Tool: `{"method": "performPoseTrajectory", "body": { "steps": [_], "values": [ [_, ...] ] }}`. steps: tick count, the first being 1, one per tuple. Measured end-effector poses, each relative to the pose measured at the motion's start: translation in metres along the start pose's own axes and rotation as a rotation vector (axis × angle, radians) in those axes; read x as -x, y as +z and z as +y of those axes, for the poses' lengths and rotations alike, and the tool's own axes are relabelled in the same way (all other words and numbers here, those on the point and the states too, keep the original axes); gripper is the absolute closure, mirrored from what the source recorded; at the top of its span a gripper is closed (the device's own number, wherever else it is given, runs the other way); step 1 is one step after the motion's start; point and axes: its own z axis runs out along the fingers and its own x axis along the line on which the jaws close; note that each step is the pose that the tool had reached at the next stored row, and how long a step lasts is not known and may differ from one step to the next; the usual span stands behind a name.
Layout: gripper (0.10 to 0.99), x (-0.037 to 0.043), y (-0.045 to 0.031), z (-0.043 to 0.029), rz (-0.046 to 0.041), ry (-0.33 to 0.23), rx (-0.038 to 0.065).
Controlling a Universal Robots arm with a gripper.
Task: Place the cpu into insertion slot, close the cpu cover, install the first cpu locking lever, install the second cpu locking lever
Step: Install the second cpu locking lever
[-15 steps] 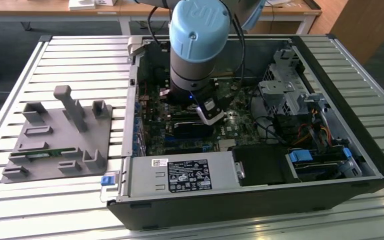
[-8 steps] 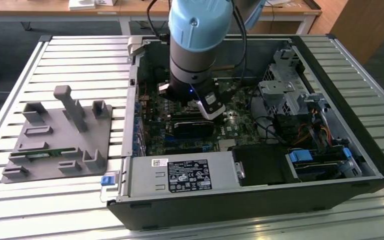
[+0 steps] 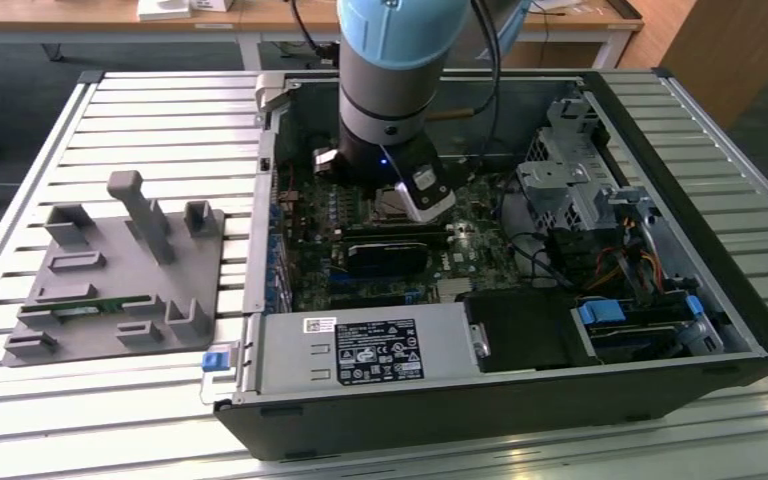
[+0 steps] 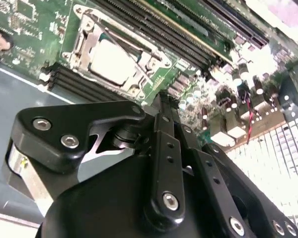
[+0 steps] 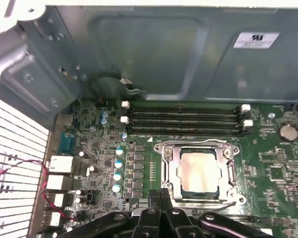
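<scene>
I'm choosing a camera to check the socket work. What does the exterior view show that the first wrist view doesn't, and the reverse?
Exterior view: the blue-grey robot arm reaching into the open black computer case, and a grey plastic fixture tray on the slatted table.

First wrist view: the dull silver cpu seated under the closed silver metal cpu cover, beside the long black memory slots.

Both: the green motherboard.

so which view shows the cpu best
The first wrist view: the cpu lies face-on and unobstructed, seated in its slot under the cover. The second wrist view shows it tilted and glary. In the exterior view the arm largely blocks it.
</scene>
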Motion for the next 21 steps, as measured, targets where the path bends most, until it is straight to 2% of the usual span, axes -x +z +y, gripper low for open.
{"method": "performPoseTrajectory", "body": {
  "steps": [1,2,3,9,15,21],
  "values": [
    [0.98,0.0005,-0.0009,0.0003,0.0005,0.0,0.0],
    [0.98,0.0088,-0.0012,0.0004,0.0059,0.002,0.0],
    [0.98,0.0137,-0.0013,0.0004,0.0085,0.003,0.0],
    [0.98,0.0324,-0.001,0.0002,0.019,0.007,0.0],
    [0.98,0.0339,0.0057,-0.0062,0.0195,0.009,0.0],
    [0.98,0.0339,0.007,-0.015,0.0183,0.012,0.0]
  ]
}}
